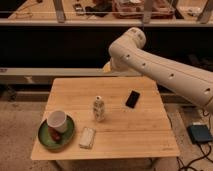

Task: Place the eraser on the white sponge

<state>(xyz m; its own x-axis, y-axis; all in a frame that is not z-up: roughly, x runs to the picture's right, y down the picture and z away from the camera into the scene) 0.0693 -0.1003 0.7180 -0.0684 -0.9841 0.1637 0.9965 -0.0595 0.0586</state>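
Observation:
The eraser [132, 98], a small flat black block, lies on the wooden table [135, 131] right of centre, towards the back. The white sponge [87, 138], a pale mottled pad, lies near the front edge, left of centre. The two lie well apart. My gripper [106, 67] shows as a yellowish tip at the end of the big white arm [150, 65]. It hangs above the table's back edge, left of and behind the eraser, and nothing shows in it.
A small clear bottle [99, 108] stands upright mid-table between eraser and sponge. A green plate [46, 138] at the front left holds a white cup [58, 120] and a small red thing. Dark shelving runs behind. A dark blue box [200, 134] sits on the floor at right.

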